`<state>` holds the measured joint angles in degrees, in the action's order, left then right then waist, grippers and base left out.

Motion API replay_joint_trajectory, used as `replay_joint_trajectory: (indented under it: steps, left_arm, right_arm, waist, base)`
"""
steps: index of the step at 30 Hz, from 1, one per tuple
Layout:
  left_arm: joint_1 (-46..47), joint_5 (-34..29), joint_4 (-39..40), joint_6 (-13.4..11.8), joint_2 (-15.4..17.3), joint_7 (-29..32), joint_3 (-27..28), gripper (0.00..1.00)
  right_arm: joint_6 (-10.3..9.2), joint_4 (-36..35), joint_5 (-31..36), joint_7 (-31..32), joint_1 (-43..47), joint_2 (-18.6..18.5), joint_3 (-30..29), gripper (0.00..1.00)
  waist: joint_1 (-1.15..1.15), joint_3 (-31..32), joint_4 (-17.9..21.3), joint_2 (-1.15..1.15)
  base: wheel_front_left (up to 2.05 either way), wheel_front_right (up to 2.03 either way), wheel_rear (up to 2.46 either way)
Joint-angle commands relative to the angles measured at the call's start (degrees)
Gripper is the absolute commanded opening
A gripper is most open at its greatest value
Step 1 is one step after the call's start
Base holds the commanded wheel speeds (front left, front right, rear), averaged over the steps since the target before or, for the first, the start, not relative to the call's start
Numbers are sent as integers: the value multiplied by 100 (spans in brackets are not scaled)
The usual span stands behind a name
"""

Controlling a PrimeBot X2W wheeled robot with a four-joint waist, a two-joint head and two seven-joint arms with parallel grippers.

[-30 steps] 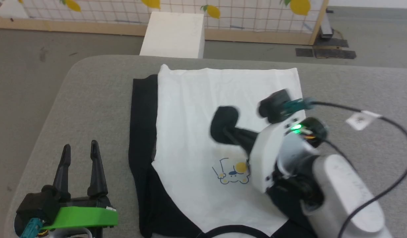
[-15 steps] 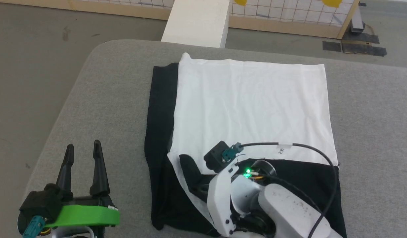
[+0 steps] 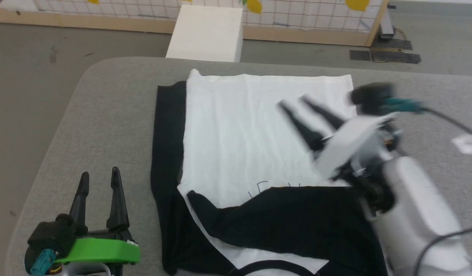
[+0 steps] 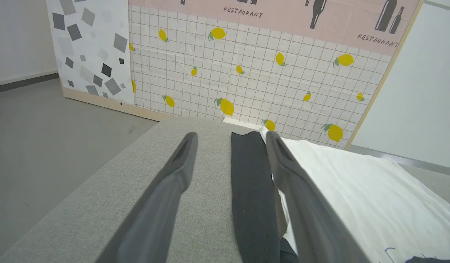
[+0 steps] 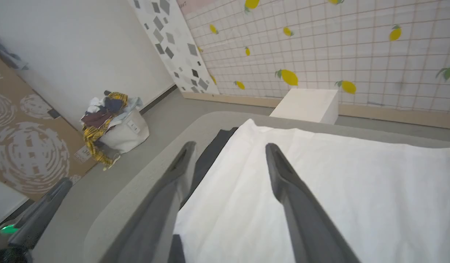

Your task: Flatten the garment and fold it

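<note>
A white box [image 3: 205,32] stands beyond the grey table [image 3: 105,115], before a lemon-print panel [image 4: 247,73].

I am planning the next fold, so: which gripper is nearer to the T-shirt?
Right. The right gripper is open over the white body of the T-shirt. The left gripper, also open, is off to the shirt's left side, over the bare grey table.

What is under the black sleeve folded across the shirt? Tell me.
The black sleeve lies on the white front of the garment. Only the top strokes of the chest print peek out above its edge; the rest of the print is covered.
</note>
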<state>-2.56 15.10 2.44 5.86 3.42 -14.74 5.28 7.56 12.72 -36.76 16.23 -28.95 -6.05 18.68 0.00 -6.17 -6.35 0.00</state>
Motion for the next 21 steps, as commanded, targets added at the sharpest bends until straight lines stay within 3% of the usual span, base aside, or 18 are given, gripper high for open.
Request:
replay_joint_trajectory:
  steps: [1,7,11,17,21]
  left_arm:
    - [123,-53,-26,18,27,-26,1,100]
    - [223,-19,-122,-34,42,-24,-9,100]
    - [314,18,-192,-94,35,-24,-34,100]
    - [675,72,-376,-122,81,170,-78,100]
    - [1475,205,-792,-63,291,701,-137,100]
  right_arm:
    - [-8,-90,146,-202,154,-9,-400,100]
    - [-8,-599,1121,-961,676,86,-2295,100]
    - [-8,-1322,1933,-1555,1326,262,-3352,100]
    - [-8,-1596,1817,-1717,1838,313,-3730,100]
    - [-8,-1644,1660,-1752,1925,315,-3781,100]
  waist:
    - [0,46,179,0]
    - [0,38,418,0]
    - [0,-16,578,0]
    - [0,-192,658,0]
    - [0,-438,634,0]
  base:
    - [0,0,0]
    - [0,0,0]
    - [0,0,0]
    - [0,0,0]
    - [0,0,0]
